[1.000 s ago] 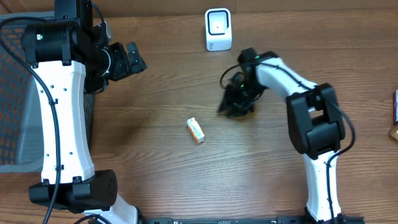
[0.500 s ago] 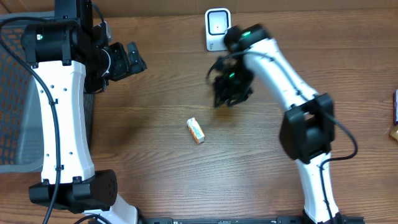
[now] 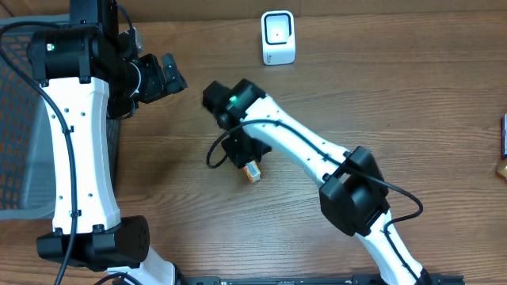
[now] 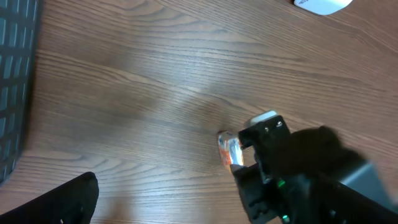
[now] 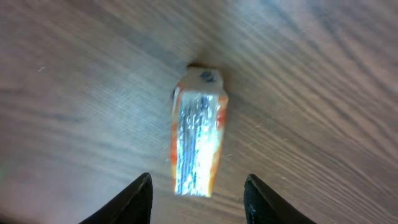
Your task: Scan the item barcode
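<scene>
Your right gripper [image 3: 247, 158] hangs over the middle of the wooden table [image 3: 412, 95], directly above the small orange-and-silver packet [image 3: 253, 171], which lies flat on the wood. From the right wrist camera you see the packet [image 5: 198, 140] lengthwise with its silver foil face up. The two dark fingertips [image 5: 138, 200] are spread to either side of its near end. Bare wood shows between each fingertip and the wrapper, so the jaws stand parted and pinch nothing. The left wrist camera shows the same packet [image 4: 228, 151] poking out just left of the black body of the right gripper. The foil is too blurred in these views for you to make out any printing. The white barcode scanner [image 3: 278, 37] stands upright at the far side of the table, well apart from the packet and a little to its right. Your left gripper [image 3: 171, 77] is held over the far left of the table, its fingers spread wide with nothing between them, well apart from the packet. A dark mesh basket [image 3: 14, 127] sits along the left edge of the scene.
</scene>
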Robot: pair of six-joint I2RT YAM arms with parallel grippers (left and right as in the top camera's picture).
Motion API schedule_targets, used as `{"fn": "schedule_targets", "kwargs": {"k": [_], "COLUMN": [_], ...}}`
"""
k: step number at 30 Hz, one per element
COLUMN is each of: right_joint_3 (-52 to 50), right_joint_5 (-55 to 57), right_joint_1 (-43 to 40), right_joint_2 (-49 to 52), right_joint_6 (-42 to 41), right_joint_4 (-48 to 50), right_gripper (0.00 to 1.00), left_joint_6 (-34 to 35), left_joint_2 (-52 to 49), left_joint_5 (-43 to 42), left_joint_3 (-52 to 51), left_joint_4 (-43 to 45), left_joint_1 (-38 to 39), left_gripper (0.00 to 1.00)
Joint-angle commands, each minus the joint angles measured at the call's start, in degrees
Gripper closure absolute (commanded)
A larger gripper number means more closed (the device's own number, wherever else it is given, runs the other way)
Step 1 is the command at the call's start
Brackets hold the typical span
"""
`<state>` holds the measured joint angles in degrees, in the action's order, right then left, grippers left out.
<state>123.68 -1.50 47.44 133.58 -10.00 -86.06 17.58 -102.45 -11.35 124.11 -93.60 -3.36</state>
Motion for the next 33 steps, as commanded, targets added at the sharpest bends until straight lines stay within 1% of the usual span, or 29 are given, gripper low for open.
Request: {"fn": "schedule_targets", "kwargs": {"k": [1, 7, 10, 14, 18, 20, 21, 24, 25, 27, 30, 33], "right_joint_3": [-0.24, -3.56, -7.19, -11.72, -13.49, -13.46, -13.46, -13.46, -13.44, -13.35, -13.33, -13.31], "right_joint_5": [7.93, 10.45, 13.94, 14.62, 16.04, 16.04, 16.04, 16.00, 16.02, 15.80, 16.33, 17.16], "right_joint_1": [2.80, 5.57, 5.70, 5.27, 3.85, 2.45, 1.92, 0.00, -0.70, -2.05, -4.55, -6.88], "right_joint_2": [-0.81, -0.79, -0.79, -0.81, -0.79, -0.81, -0.81, -0.81, -0.81, -0.81, -0.81, -0.81], "right_joint_6": [-3.76, -4.76, -6.71, -6.75, -6.78, -6.80, -6.80, -6.97, -7.69, -7.89, -7.85, -7.85], "right_joint_4": [1.46, 4.02, 5.60, 8.66, 9.55, 9.55, 9.55, 9.44, 9.27, 8.85, 8.07, 7.50], "right_gripper": [0.51, 0.47, 0.47, 0.47, 0.49, 0.56, 0.58, 0.70, 0.71, 0.70, 0.60, 0.54], "left_joint_6": [-0.85, -0.85, -0.85, -0.87, -0.85, -0.85, -0.85, -0.87, -0.85, -0.87, -0.85, -0.85], "left_joint_2": [-0.63, -0.63, -0.63, -0.63, -0.63, -0.63, -0.63, -0.63, -0.63, -0.63, -0.63, -0.63], "left_joint_5": [-0.07, -0.07, -0.09, -0.07, -0.07, -0.07, -0.07, -0.07, -0.09, -0.07, -0.07, -0.07], "left_joint_3": [0.00, 0.00, 0.00, 0.00, 0.00, 0.00, 0.00, 0.00, 0.00, 0.00, 0.00, 0.00], "left_joint_4": [0.02, 0.02, 0.02, 0.02, 0.02, 0.02, 0.02, 0.02, 0.02, 0.02, 0.02, 0.02], "left_joint_1": [0.37, 0.37, 0.37, 0.37, 0.37, 0.37, 0.37, 0.37, 0.37, 0.37, 0.37, 0.37], "left_gripper": [0.00, 0.00, 0.00, 0.00, 0.00, 0.00, 0.00, 0.00, 0.00, 0.00, 0.00, 0.00]}}
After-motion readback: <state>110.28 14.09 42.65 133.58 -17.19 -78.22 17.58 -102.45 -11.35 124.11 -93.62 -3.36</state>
